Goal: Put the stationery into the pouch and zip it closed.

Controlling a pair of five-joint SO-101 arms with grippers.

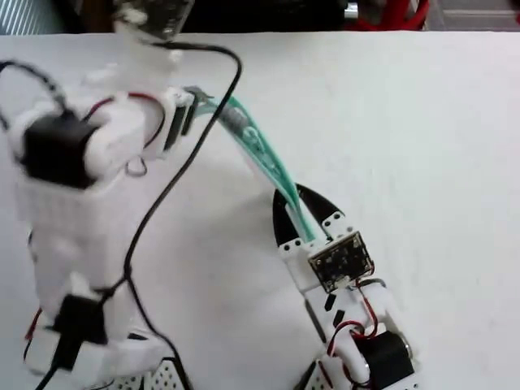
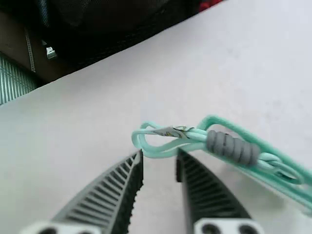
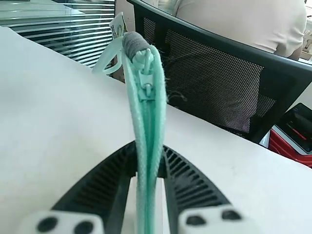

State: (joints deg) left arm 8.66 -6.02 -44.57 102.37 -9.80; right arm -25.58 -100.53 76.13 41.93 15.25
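- The left gripper (image 2: 158,163) sits at the upper-left end of the pouch (image 1: 260,150). Its jaws are narrowly parted and hold nothing.
- The pouch's mint loop (image 2: 146,139) lies just beyond the fingertips of that gripper and crosses the gap between them. It is near the tips, but I cannot tell whether it touches them.
- A grey ribbed wrap (image 2: 231,146) sits just past the loop, on the pouch's top edge.
- The pouch is seen edge-on above the table (image 1: 422,122). Its long axis runs diagonally from the left gripper down to the right gripper (image 3: 147,151).
- The zip slider (image 3: 145,87) is on the far end of that edge, beside the grey wrap. That puts it much nearer the left arm than the right.
- The right gripper's jaws are clamped on the pouch's lower-right end, with the fabric pinched upright between them.
- In my judgement the next move is a grasp at the zip end. The left gripper needs to go forward along the pouch's axis so the loop or pull lands between its jaws, while the right gripper anchors the other end.
- Whether the stationery is inside, or the zip fully closed, cannot be told from this edge-on view.
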